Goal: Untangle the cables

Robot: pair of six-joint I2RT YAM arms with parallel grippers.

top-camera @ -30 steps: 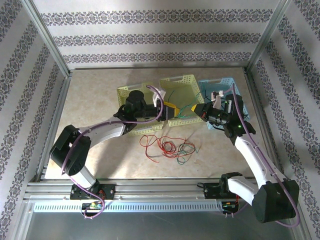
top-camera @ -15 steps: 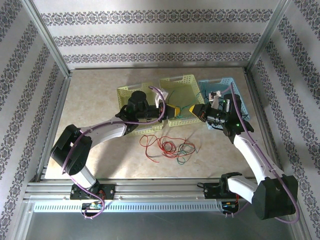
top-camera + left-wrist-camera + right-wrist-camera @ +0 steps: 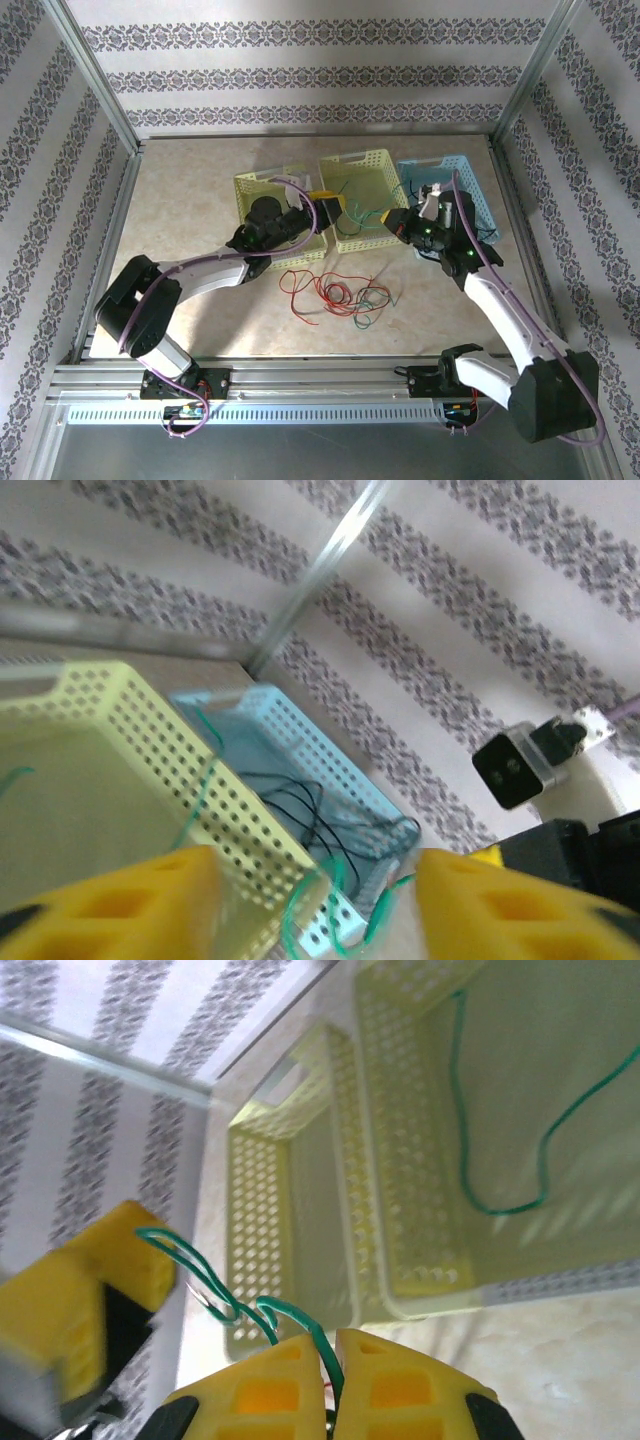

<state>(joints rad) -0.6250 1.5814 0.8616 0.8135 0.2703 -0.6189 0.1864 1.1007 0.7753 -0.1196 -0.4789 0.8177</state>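
Towards the left of the overhead view, the yellow basket (image 3: 250,180) stands on the bench (image 3: 200,200). Beside it, the left claw (image 3: 326,198) hovers at the middle of the yellow-green basket's left side. Its jaws are well apart and nothing is clamped between them.

Below, at mid-frame, the tangle of cables (image 3: 335,293) lies loose on the bench, red, green and dark strands crossing. Right of the yellow-green basket, the right claw (image 3: 335,1350) is pinched tight on a green cable (image 3: 300,1318), which arcs across to the left claw's finger and hangs free of it. At the right, the blue basket (image 3: 430,162) holds black cables (image 3: 300,810).

The step in hand looks like sorting the green cable. Next it probably needs dropping from the right claw into the yellow-green basket.
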